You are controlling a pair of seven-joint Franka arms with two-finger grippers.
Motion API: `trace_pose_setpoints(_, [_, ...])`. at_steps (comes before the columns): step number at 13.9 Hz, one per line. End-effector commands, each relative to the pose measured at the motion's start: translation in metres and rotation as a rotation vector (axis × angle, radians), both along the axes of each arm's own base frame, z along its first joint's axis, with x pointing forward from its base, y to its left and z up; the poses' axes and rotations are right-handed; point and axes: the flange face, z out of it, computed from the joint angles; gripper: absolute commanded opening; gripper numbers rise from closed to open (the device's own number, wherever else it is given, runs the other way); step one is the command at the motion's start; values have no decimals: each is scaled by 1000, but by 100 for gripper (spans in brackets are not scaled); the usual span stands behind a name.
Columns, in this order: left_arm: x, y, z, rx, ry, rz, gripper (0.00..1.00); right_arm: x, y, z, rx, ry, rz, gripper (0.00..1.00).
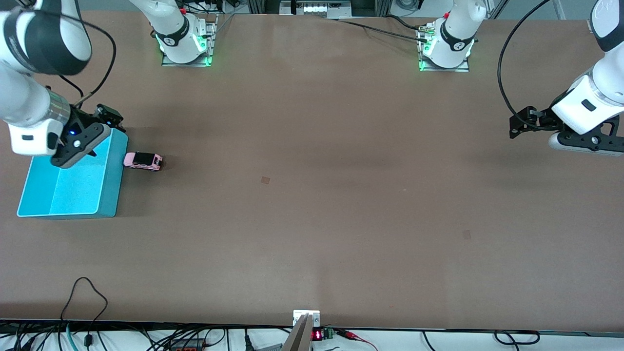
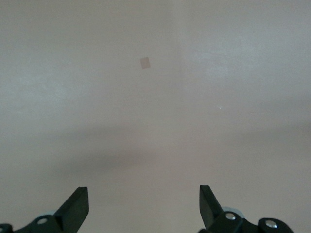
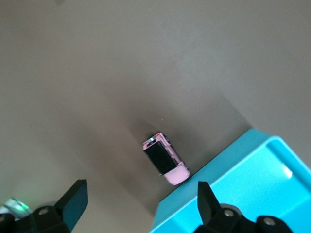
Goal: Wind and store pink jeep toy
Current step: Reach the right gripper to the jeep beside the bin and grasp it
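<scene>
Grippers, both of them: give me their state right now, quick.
Left gripper: jaws open, holding nothing, over bare table.
Right gripper: jaws open, holding nothing, over the blue bin's edge beside the pink jeep toy.

The toy car stands on the table just beside the bin, at the right arm's end. The right gripper hangs over the bin; the left gripper waits over the left arm's end.
</scene>
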Motion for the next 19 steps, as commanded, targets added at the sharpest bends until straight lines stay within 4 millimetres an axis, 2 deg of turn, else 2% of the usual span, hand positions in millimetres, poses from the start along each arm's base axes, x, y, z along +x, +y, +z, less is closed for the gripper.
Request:
trace_pose_setpoints(1, [-6, 0, 9, -1, -5, -23, 100, -17, -18, -40, 21, -28, 182, 100])
trace_pose_setpoints(5, [-6, 2, 9, -1, -1, -22, 100, -36, -31, -105, 33, -43, 348, 100])
trace_pose_setpoints(10, [-7, 4, 8, -1, 3, -20, 100, -34, -63, -186, 60, -32, 449, 100])
trace_pose_setpoints(13, [-7, 4, 8, -1, 3, -20, 100, -44, -67, -214, 60, -47, 472, 100])
trace_pose_setpoints(19, [-7, 4, 9, -1, 3, -20, 100, -69, -64, -241, 45, -84, 472, 100])
